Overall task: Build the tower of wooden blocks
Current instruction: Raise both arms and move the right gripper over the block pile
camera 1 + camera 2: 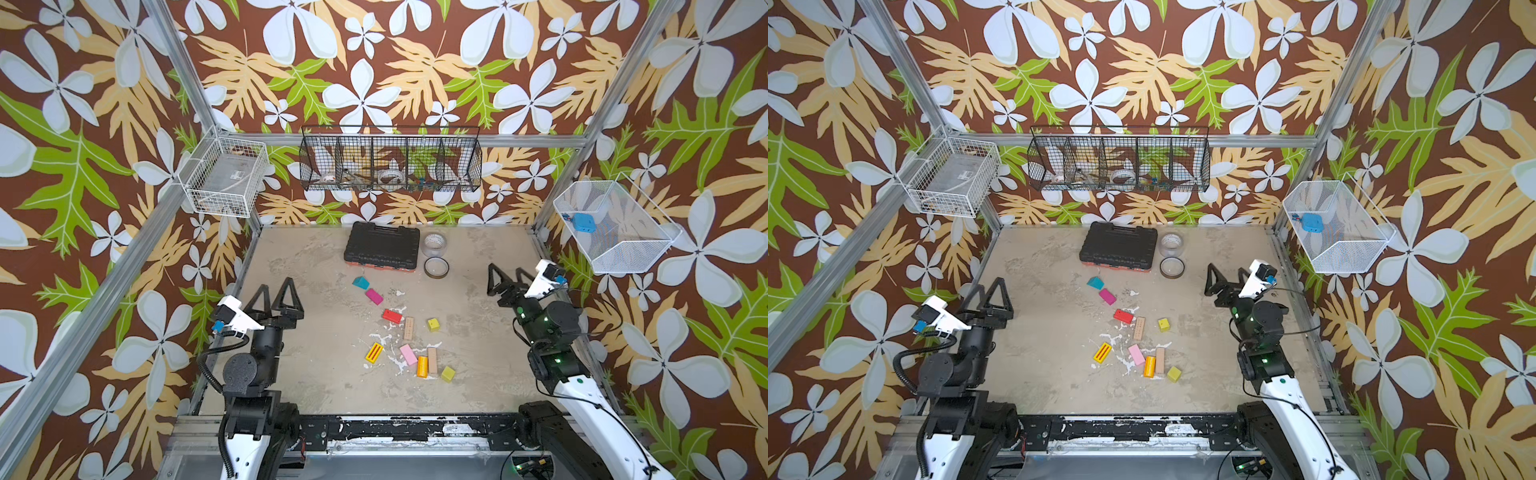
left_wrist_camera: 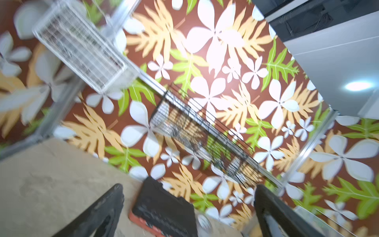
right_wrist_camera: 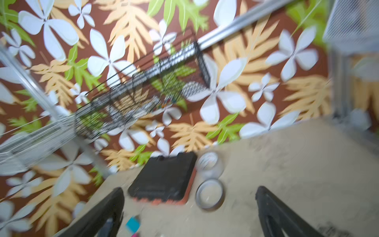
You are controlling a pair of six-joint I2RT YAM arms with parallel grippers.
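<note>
Nothing is standing yet, so you're building the tower from zero. The wood blocks (image 1: 374, 352) are lying loose over the middle of the counter (image 1: 316, 374) in both top views. They're running from the teal wedge (image 1: 360, 283) at centre down to a yellow-green cube (image 1: 448, 374) lower right of centre.

The left fingers (image 1: 290, 286) are hanging spread wide and empty at the left. The right fingers (image 1: 493, 272) are spread and empty at the right. Both are sitting well apart from every block.

The trouble is waiting in the lower cluster. The pink brick (image 1: 408, 354), orange cylinder (image 1: 422, 366) and plain wood bar (image 1: 433, 360) are lying just beside one another. Fingers this wide coming down on one are likely shoving its neighbours. The cylinder is lying on its side, so a nudge is probably sending it rolling.

Both wrist views are showing blur and mostly wall, so they're giving you no close check on a grasp. Stacking near the black tool case (image 1: 380, 249) at upper centre is risking an elbow knock.
</note>
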